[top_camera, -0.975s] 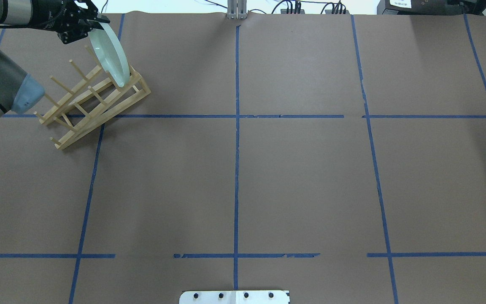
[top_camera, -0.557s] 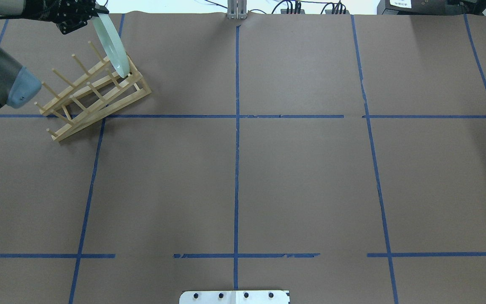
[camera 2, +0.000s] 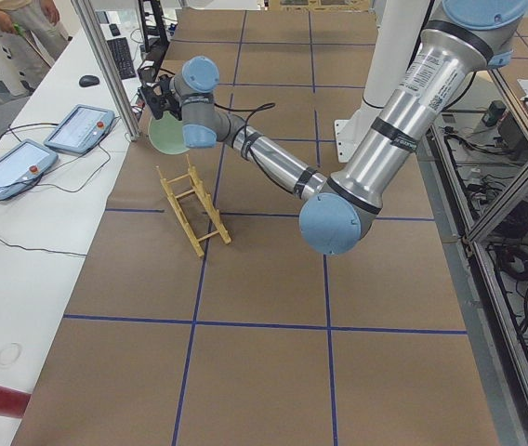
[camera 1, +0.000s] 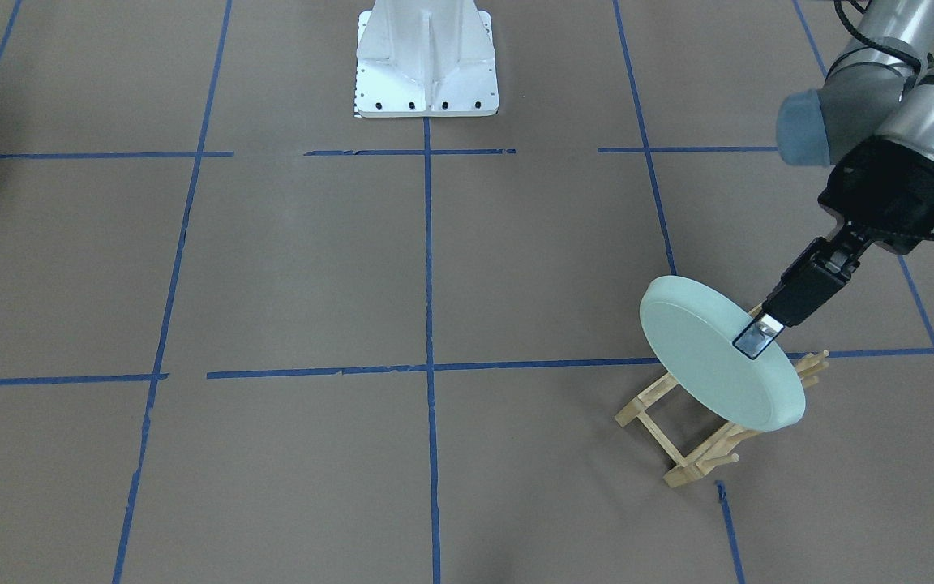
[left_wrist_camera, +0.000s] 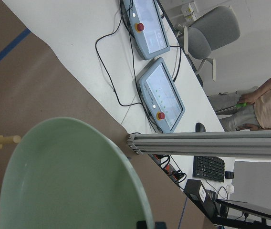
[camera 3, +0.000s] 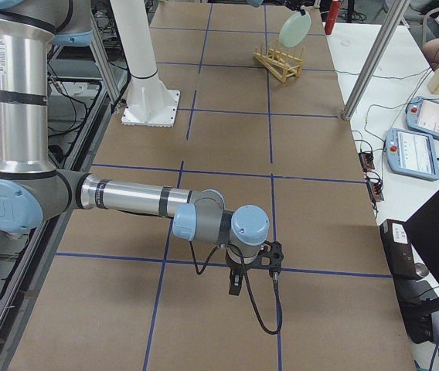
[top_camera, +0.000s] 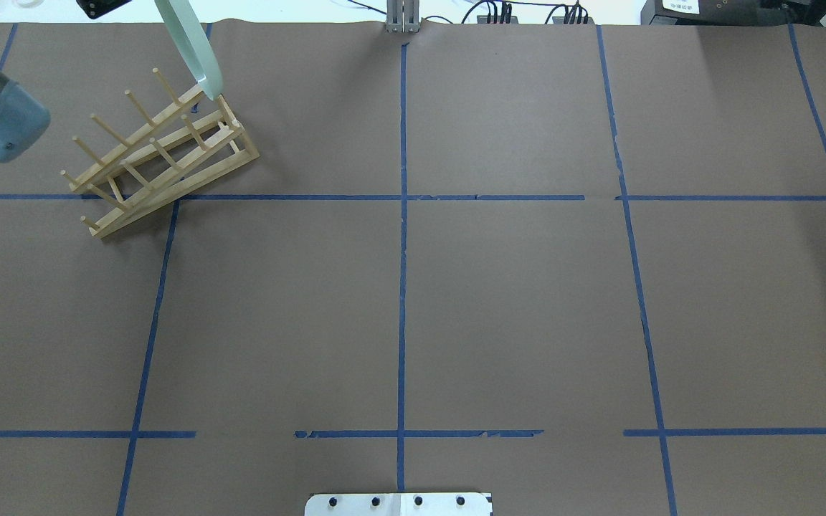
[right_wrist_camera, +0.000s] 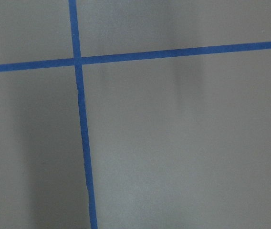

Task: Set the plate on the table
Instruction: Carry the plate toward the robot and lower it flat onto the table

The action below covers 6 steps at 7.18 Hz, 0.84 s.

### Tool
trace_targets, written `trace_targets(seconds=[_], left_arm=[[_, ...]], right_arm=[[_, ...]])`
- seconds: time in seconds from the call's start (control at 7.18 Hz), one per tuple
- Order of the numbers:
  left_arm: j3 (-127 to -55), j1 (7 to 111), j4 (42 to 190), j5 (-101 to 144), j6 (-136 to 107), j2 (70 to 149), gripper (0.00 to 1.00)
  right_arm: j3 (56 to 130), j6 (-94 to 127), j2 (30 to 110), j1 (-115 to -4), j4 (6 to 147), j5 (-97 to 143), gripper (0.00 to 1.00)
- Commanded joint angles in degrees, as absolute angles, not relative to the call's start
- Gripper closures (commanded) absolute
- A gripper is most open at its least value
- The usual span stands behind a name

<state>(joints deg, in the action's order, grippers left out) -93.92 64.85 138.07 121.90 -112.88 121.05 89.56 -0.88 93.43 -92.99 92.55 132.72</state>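
Note:
The pale mint-green plate (camera 1: 710,361) hangs tilted on edge just above the far end of the wooden rack (camera 1: 682,434). My left gripper (camera 1: 759,334) is shut on its upper rim; one finger (camera 1: 795,296) lies across the flat underside. In the overhead view the plate (top_camera: 189,44) shows edge-on at the top left, over the rack (top_camera: 162,154). The left wrist view shows the plate's hollow face (left_wrist_camera: 73,176). The brown table (top_camera: 513,301) lies below. My right gripper (camera 3: 239,278) hovers low over the table far from the plate; I cannot tell if it is open or shut.
The white robot base (camera 1: 426,61) stands at the table's robot side. Beyond the far edge near the plate stand a metal post (left_wrist_camera: 207,143) and two control pendants (left_wrist_camera: 161,93) on a white bench. Blue tape lines (right_wrist_camera: 80,109) cross the table.
The left gripper has lifted the plate up out of the rack and toward the table's far edge. The rack, tipped up before, has settled back down.

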Motion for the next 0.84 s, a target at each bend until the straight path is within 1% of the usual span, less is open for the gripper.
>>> trace_targets(seconds=[0.0,0.14,0.42,0.56,0.7], left_arm=[[-101.67,57.52,117.96,119.29,-112.16,122.77,1.0],[-103.86,51.83,107.07,114.66,-111.89,124.78,1.0],[-104.5,43.19,83.18,108.13,-99.57,129.09,1.0],[-103.63,38.8,76.53,104.8,-97.23,130.16,1.0],[-101.27,35.19,72.11,102.33,-95.12,131.56,1.0]], right_arm=[[89.65,-0.88,93.43,-92.99,92.55,132.71,0.0],[89.56,-0.88,93.43,-92.99,92.55,132.71,0.0],[89.65,-0.88,93.43,-92.99,92.55,132.71,0.0],[89.56,-0.88,93.43,-92.99,92.55,132.71,0.0],[89.56,-0.88,93.43,-92.99,92.55,132.71,0.0]])
